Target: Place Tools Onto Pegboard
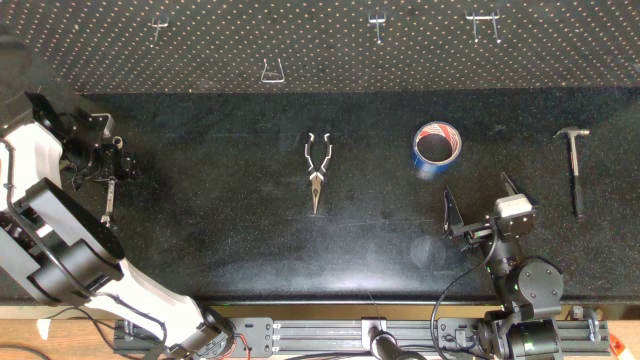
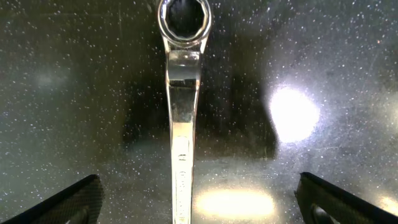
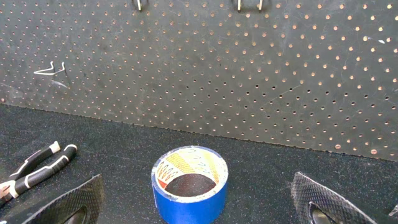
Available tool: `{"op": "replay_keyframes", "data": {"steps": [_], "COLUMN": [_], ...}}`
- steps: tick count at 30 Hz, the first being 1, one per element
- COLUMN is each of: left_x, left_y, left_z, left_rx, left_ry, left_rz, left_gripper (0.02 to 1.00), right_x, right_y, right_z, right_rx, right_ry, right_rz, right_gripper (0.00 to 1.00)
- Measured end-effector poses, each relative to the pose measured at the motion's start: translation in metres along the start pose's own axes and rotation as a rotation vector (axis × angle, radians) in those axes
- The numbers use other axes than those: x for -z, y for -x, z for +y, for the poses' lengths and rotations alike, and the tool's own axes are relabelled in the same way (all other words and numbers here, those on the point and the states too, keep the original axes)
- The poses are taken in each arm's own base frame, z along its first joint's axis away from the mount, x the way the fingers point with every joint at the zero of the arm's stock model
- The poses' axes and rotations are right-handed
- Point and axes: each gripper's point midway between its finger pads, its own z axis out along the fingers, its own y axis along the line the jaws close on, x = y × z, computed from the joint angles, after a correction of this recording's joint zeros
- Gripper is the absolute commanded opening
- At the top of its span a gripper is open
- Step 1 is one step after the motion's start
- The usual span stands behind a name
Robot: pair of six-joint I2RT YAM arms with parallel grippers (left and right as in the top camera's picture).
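Observation:
A silver wrench [image 2: 182, 112] lies flat on the black table, its ring end [image 2: 184, 18] farthest from my wrist camera. My left gripper [image 2: 198, 182] hangs open above the shaft, one finger [image 2: 62, 202] on either side and not touching it. From above, the left gripper [image 1: 104, 166] is at the table's far left, with the wrench [image 1: 107, 206] sticking out below it. Black-handled pliers [image 1: 318, 170] lie mid-table. A blue tape roll [image 1: 437, 148] stands right of centre and a hammer [image 1: 575, 172] lies at the far right. My right gripper [image 1: 481, 207] is open and empty, short of the tape roll [image 3: 189, 184].
The pegboard [image 1: 420, 62] rises along the table's far side with several metal hooks, among them a triangular one [image 1: 272, 72] and a double one [image 1: 483, 22]. The pliers' handles [image 3: 37, 165] show in the right wrist view. Bare black table lies between the tools.

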Motion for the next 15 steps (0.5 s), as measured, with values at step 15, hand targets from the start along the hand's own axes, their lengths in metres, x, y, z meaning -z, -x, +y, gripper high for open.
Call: {"op": "replay_keyframes", "data": {"steps": [15], "left_x": [-0.018], "left_y": [-0.004], "left_z": [0.004], "left_rx": [0.013], "left_ry": [-0.022], "left_rz": [0.021], "left_gripper": [0.619], "right_x": [0.000], "right_y": [0.000], "right_z": [0.000], "right_rx": [0.000], "right_ry": [0.000], "right_rz": [0.000], "right_gripper": [0.982]}}
